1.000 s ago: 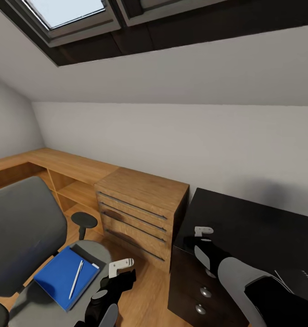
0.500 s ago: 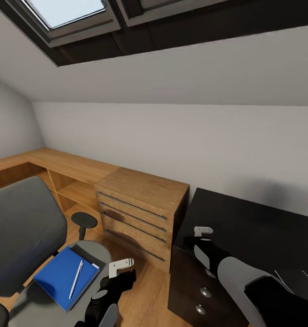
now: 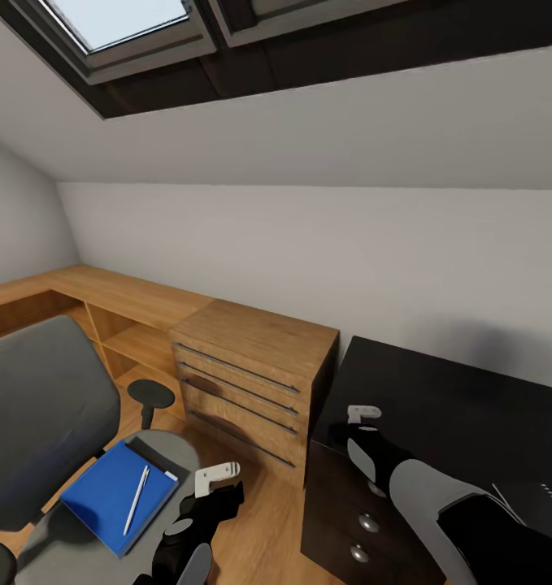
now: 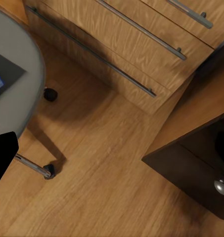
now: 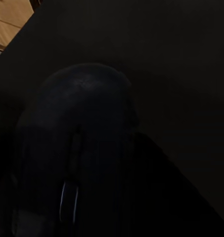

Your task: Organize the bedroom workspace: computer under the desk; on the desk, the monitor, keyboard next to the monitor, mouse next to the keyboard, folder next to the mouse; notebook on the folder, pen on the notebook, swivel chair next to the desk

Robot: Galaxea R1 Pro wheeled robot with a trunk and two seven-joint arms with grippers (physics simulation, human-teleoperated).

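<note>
Two big pieces of furniture flank the robot: the desk (image 3: 462,406), glossy black, on its right, and the wooden drawer chest (image 3: 251,374) just beside it against the wall. Lower left stands the swivel chair (image 3: 40,422). On its seat lies the folder (image 3: 105,491), with the pen (image 3: 136,499) resting across it. The left gripper (image 3: 217,473) hangs just beside the seat's edge, over the floor; whether it's open I cannot tell. The right gripper (image 3: 363,413) hovers above the desk's near corner with the mouse (image 5: 84,143), a dark rounded lump, filling its wrist camera and seemingly clasped.
</note>
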